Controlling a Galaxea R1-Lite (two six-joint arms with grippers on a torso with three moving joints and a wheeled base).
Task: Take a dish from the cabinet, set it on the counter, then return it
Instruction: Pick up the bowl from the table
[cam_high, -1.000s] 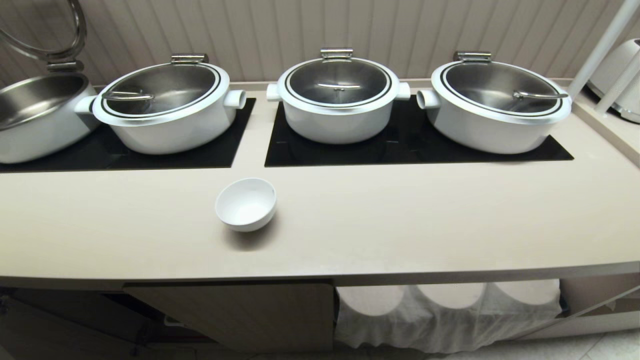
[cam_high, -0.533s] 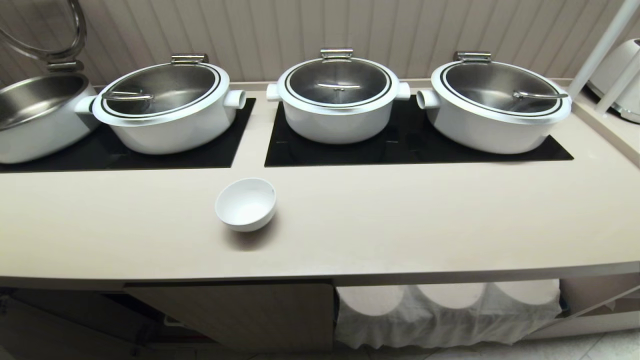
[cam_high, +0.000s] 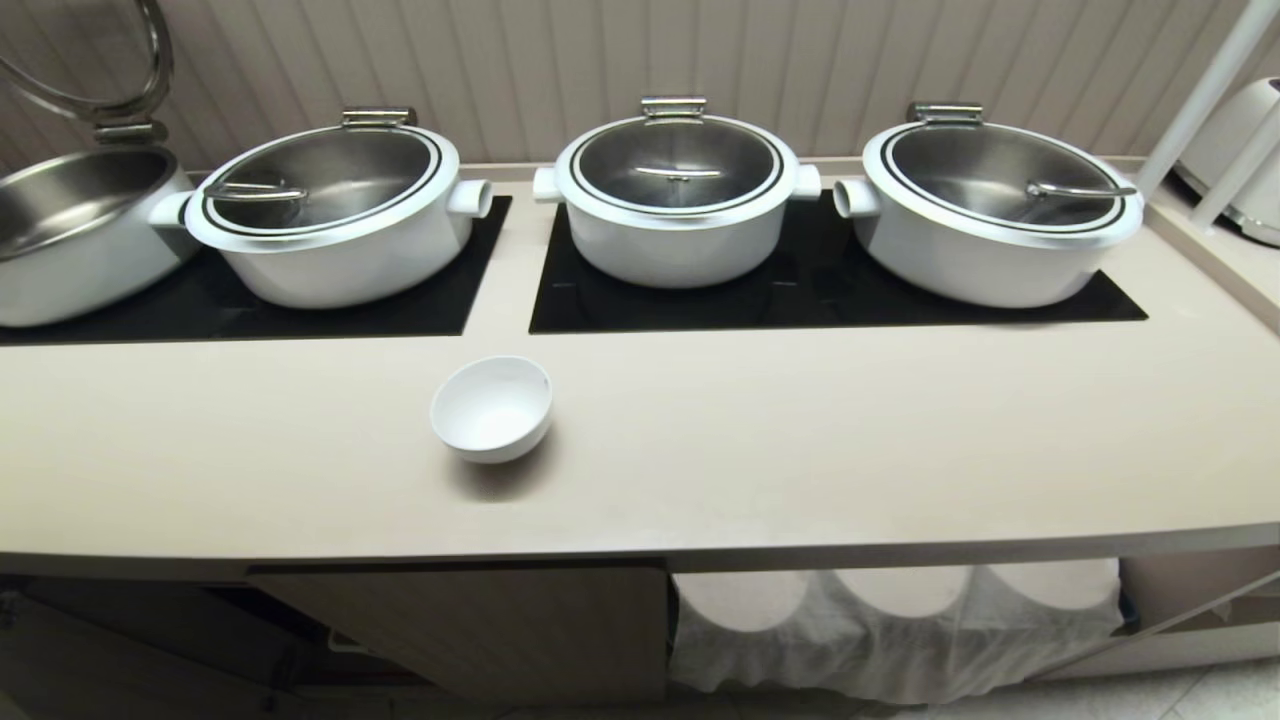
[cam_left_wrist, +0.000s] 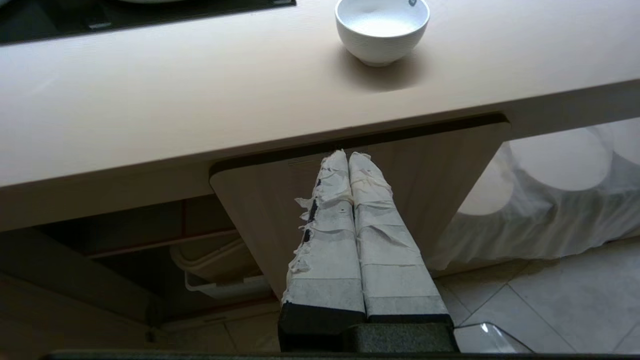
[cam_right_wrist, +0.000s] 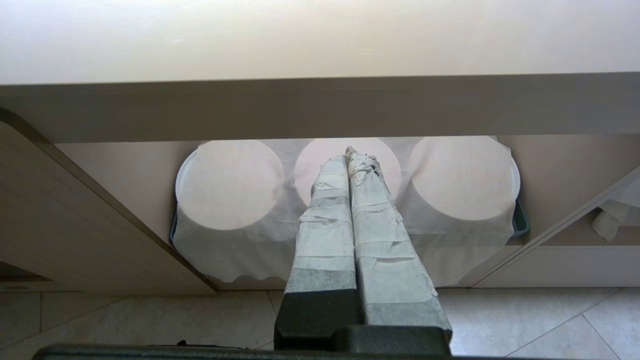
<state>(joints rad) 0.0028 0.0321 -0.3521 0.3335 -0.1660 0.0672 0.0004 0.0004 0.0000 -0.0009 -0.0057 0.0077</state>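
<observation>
The small white round ceramic bowl (cam_high: 491, 408) stands mid-frame on the cream-beige bench (cam_high: 800, 450); the left gripper (cam_left_wrist: 348, 156) and right gripper (cam_right_wrist: 346, 152) are both pressed closed, empty.

The dish (cam_high: 491, 408) sits upright on the counter (cam_high: 800, 460), just in front of the gap between two black hob plates (cam_high: 830, 290). Three lidded white pots (cam_high: 676, 190) stand behind it. An open cabinet door (cam_high: 480, 625) hangs below the counter edge.

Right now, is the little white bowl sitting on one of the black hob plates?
No, the bowl stands on the bare counter, in front of the black hob plates and clear of them.
</observation>
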